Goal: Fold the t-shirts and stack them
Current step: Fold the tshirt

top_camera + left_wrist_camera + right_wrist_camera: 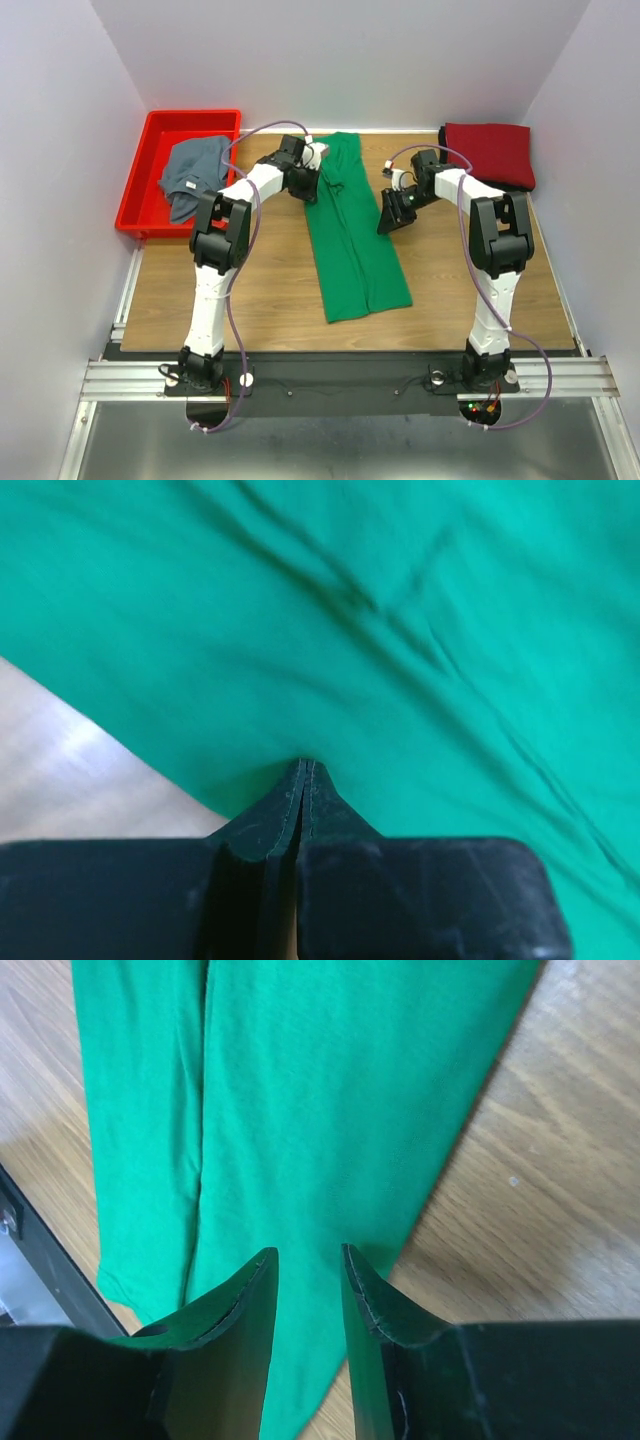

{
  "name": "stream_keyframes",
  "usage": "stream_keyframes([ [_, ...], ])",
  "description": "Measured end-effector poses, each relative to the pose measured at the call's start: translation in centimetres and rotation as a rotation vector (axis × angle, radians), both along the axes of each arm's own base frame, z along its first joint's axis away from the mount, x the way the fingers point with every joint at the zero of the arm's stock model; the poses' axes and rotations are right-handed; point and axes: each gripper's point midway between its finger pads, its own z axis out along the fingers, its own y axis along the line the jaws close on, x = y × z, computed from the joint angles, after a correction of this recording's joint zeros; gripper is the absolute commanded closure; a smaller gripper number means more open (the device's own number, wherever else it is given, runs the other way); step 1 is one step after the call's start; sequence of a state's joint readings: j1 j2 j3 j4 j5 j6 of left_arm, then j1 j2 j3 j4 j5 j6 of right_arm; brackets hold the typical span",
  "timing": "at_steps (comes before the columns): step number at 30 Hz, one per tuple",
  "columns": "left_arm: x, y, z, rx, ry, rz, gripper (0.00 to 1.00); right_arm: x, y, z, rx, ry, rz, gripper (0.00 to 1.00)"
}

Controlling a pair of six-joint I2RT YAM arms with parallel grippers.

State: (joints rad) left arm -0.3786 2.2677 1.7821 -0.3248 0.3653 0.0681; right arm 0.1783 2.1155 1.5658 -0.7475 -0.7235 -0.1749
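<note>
In the upper left of the top view a red bin (pixel 133 200) stands at the left edge of the worktop (pixel 250 290). The grey-blue t-shirt (pixel 190 175) lies crumpled in it, and all of it lies inside the walls of the bin.

To the right of the bin, the left arm reaches toward the upper middle of the frame. The left fingers (pixel 262 828) are pressed tight together. Their tips are at the left edge of the green t-shirt (pixel 355 245), near its far end, and they seem to pinch this cloth.

The green t-shirt lies in the centre of the worktop as 1 long narrow strip. It runs from the far edge down toward the near edge and leans a little to the right.

Just beside its right edge are the right fingers (pixel 238 1305). They stand apart with a clear gap between them and grasp nothing. In the wrist view they hang over the border of the green cloth and the bare wood.

In the upper right corner the dark red t-shirt (pixel 490 150) lies folded flat. A dark edge shows under it, but I cannot tell what this is.
</note>
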Motion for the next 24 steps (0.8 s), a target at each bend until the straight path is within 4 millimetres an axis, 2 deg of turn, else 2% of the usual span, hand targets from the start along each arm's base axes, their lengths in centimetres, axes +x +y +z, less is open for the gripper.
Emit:
stream_keyframes([
  [6, 3.4, 0.3, -0.1, 0.012, -0.044, 0.028, 0.97, -0.3, 0.0, -0.3, 0.000, 0.022, -0.016, 0.57],
  [7, 4.6, 0.4, 0.1, 0.017, -0.070, 0.034, 0.97, -0.3, 0.0, -0.3, 0.000, 0.020, -0.017, 0.57],
  [9, 6.0, 0.7, 0.1, 0.024, -0.087, 0.039, 0.97, -0.3, 0.1, -0.3, 0.001, 0.022, -0.021, 0.57],
  [11, 7.6, 1.2, 0.2, 0.035, -0.119, 0.048, 0.97, -0.2, 0.1, -0.3, 0.002, 0.022, -0.024, 0.57],
  [15, 9.4, 2.8, 0.3, 0.068, -0.156, 0.058, 0.95, -0.6, 0.4, -0.5, 0.003, 0.032, -0.019, 0.58],
  [21, 10.4, 4.0, 0.3, 0.106, -0.191, 0.039, 0.88, -2.4, 2.3, -1.3, 0.012, 0.063, 0.025, 0.60],
  [24, 10.1, 4.0, 0.1, 0.107, -0.200, 0.005, 0.77, -3.8, 4.3, -1.4, 0.021, 0.063, 0.070, 0.61],
])
